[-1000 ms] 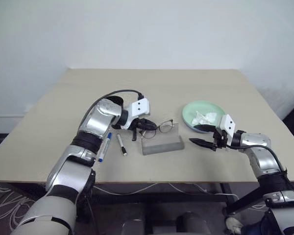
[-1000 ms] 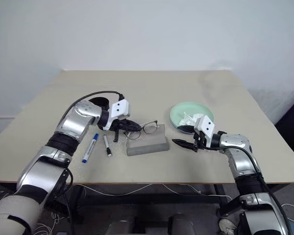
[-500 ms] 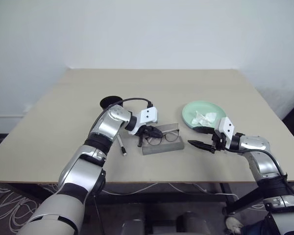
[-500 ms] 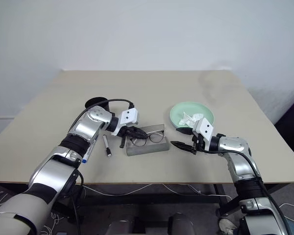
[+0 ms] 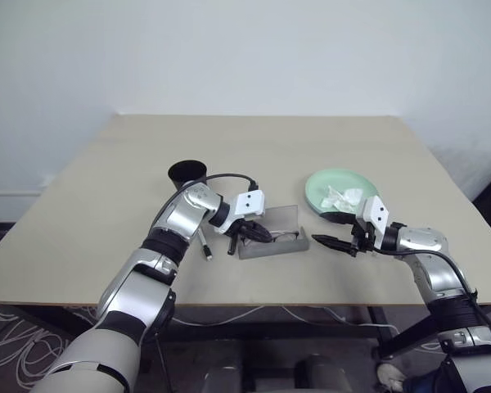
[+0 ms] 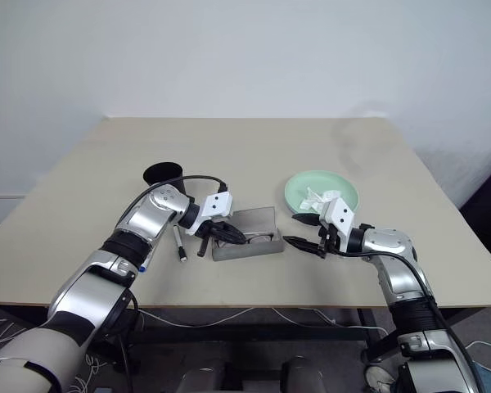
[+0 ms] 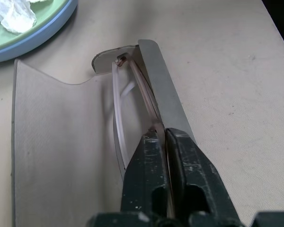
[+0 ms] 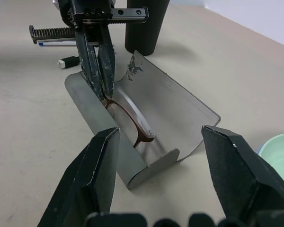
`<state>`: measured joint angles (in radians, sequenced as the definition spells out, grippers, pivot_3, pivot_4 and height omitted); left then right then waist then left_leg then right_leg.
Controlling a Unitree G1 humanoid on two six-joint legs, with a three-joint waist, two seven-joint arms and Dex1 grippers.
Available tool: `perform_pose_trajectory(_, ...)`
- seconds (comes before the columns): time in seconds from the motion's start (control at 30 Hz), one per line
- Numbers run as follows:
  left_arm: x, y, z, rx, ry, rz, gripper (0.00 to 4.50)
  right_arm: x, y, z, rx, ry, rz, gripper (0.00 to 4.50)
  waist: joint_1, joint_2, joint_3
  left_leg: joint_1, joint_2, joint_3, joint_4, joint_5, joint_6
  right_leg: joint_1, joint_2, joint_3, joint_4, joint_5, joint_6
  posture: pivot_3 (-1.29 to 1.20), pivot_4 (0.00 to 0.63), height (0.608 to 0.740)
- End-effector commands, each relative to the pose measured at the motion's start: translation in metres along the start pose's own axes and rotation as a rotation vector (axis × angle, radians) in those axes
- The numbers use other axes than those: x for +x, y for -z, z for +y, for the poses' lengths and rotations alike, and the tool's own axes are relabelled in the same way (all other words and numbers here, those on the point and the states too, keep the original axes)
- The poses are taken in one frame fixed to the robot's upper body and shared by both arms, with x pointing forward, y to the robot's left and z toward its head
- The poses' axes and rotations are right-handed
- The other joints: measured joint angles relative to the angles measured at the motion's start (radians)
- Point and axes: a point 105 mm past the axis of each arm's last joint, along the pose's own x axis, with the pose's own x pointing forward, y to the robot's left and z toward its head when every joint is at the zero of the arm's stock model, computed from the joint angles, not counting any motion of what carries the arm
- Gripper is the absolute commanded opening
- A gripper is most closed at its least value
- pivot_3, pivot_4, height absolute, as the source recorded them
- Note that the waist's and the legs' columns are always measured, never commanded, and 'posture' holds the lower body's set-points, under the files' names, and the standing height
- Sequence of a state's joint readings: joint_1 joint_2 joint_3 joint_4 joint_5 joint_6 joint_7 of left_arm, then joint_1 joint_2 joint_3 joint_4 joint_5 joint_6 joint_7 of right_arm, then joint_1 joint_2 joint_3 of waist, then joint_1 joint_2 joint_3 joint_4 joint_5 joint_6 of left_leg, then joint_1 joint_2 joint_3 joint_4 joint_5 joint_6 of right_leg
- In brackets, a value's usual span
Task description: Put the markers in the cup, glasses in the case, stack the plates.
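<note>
1. Starting at your left, the black cup (image 6: 163,173) stands upright on the tan table (image 6: 245,147), behind the left forearm.
2. Just right of the cup and nearer you lie the markers: the dark marker (image 6: 180,244) with its white part sits flat on the table beside the arm, and the blue-capped marker (image 6: 141,263) peeks out from under the forearm.
3. Your left gripper (image 7: 164,142) reaches down into the open grey case (image 8: 180,116). Its two black fingers stand nearly together, with only a thin slit between them, pinched on the frame of the glasses (image 8: 132,118).
4. The glasses lie down inside the case's trough, folded lengthwise along it, with one end near the case's rounded end wall. The lid stands up and open behind them.
5. The case rests on the table between your two arms, near the front edge.
6. Your right gripper (image 8: 163,175) hovers just right of the case, pointing at its open end. Its fingers are spread wide apart and hold nothing.
7. Behind the right gripper you have the mint green plate (image 6: 344,190) sitting on top of the light blue plate (image 7: 47,33), whose rim shows beneath it.
8. A crumpled white tissue (image 6: 319,197) lies in the green plate.
</note>
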<state>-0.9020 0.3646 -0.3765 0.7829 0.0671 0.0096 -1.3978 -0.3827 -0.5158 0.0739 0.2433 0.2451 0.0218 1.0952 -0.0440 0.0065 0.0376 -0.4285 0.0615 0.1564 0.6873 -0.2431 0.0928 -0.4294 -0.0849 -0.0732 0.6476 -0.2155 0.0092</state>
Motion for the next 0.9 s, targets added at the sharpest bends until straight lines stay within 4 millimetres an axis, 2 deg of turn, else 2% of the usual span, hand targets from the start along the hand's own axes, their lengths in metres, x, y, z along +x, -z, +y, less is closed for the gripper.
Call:
perform_pose_trajectory(0.03,-0.003,-0.01,0.008,0.04,-0.052,-0.022,1.35,0.001,-0.016,-0.004,-0.054,0.003,-0.042,3.0,0.0,0.0,0.0,0.0,0.0,0.0,0.0,0.0,0.0,0.0,0.0,0.0,0.0,0.0,0.0,0.0,0.0,0.74)
perform_pose_trajectory(0.2,-0.004,-0.02,0.016,0.058,-0.108,-0.059,1.35,0.002,-0.016,-0.004,-0.055,0.002,-0.042,3.0,0.0,0.0,0.0,0.0,0.0,0.0,0.0,0.0,0.0,0.0,0.0,0.0,0.0,0.0,0.0,0.0,0.0,0.74)
perform_pose_trajectory(0.27,-0.007,-0.034,0.022,0.081,-0.142,-0.114,1.35,0.002,-0.016,-0.005,-0.055,0.003,-0.041,3.0,0.0,0.0,0.0,0.0,0.0,0.0,0.001,0.0,0.0,0.0,0.0,0.0,0.0,0.0,0.0,0.0,0.0,0.74)
perform_pose_trajectory(0.37,-0.017,-0.058,0.039,0.128,-0.252,-0.178,1.35,0.002,-0.016,-0.005,-0.055,0.002,-0.039,3.0,0.0,0.0,0.0,0.0,0.0,0.0,0.001,0.0,0.0,0.0,0.0,0.0,0.0,0.0,0.0,0.0,0.0,0.74)
perform_pose_trajectory(0.53,-0.034,-0.069,0.065,0.14,-0.425,-0.178,1.35,0.003,-0.016,-0.005,-0.056,-0.001,-0.04,3.0,0.0,0.0,0.0,0.0,0.0,0.0,0.001,0.0,0.002,0.001,0.0,0.0,0.0,0.001,0.001,0.0,0.0,0.74)
perform_pose_trajectory(0.57,-0.037,-0.066,0.069,0.133,-0.451,-0.163,1.35,0.003,-0.016,-0.005,-0.058,-0.001,-0.041,3.0,-0.001,0.0,0.0,0.0,0.0,0.0,0.001,0.0,0.002,0.001,0.0,0.0,0.0,0.001,0.001,0.0,0.0,0.74)
perform_pose_trajectory(0.63,-0.041,-0.059,0.073,0.139,-0.48,-0.13,0.98,0.003,-0.017,-0.005,-0.062,0.0,-0.042,3.0,-0.002,0.0,0.0,0.0,0.0,0.0,0.001,0.0,0.002,0.001,0.0,0.0,0.0,0.001,0.001,0.0,0.0,0.74)
perform_pose_trajectory(0.73,-0.043,-0.047,0.075,0.135,-0.505,-0.091,0.06,0.003,-0.019,-0.004,-0.071,0.0,-0.046,3.0,-0.002,0.0,0.0,0.0,0.0,0.0,0.001,0.0,0.002,0.0,0.001,0.0,0.001,0.002,0.003,0.0,0.0,0.74)
perform_pose_trajectory(0.9,-0.039,-0.017,0.074,0.095,-0.51,0.031,0.02,0.001,-0.029,-0.003,-0.102,-0.008,-0.068,3.0,0.0,0.0,0.0,0.0,-0.001,0.0,0.001,0.0,0.002,0.0,0.0,0.0,0.0,0.002,0.003,0.0,0.0,0.74)
